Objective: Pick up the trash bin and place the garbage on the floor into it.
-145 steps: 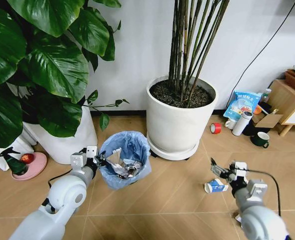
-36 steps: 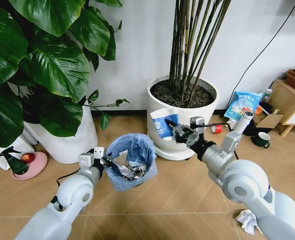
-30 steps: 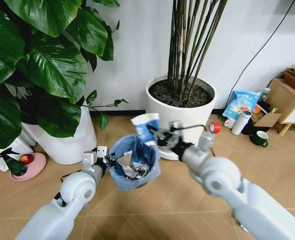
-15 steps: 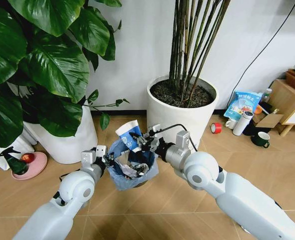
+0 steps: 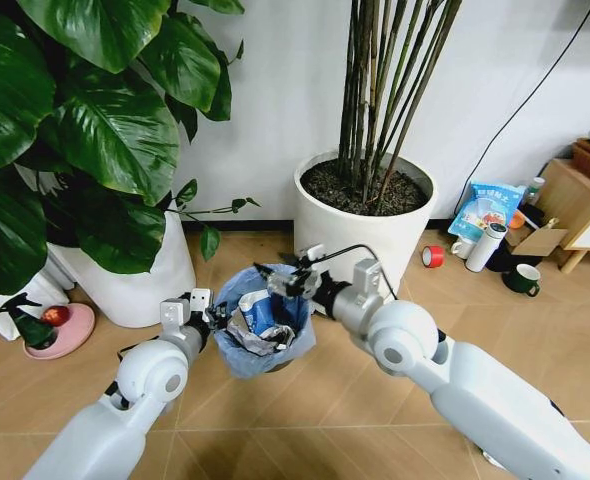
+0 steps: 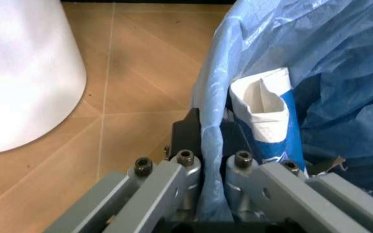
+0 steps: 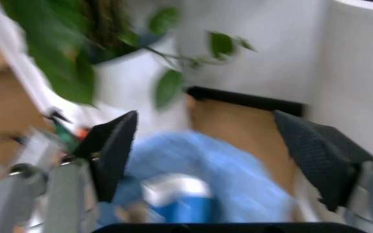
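Above the trash bin [image 5: 263,325], the right gripper [image 5: 278,284] gaped empty; the left gripper [image 5: 207,318] pinched its rim, whose thin liner might slip.

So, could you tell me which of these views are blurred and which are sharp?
Right wrist view: motion-smeared, with the open right gripper above a blurry trash bin. Left wrist view: crisp on the carton and bag. Head view: sharp except for the blurred right gripper.

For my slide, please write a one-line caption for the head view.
Left gripper holds the trash bin by its rim; the open right gripper hovers above the carton lying inside.
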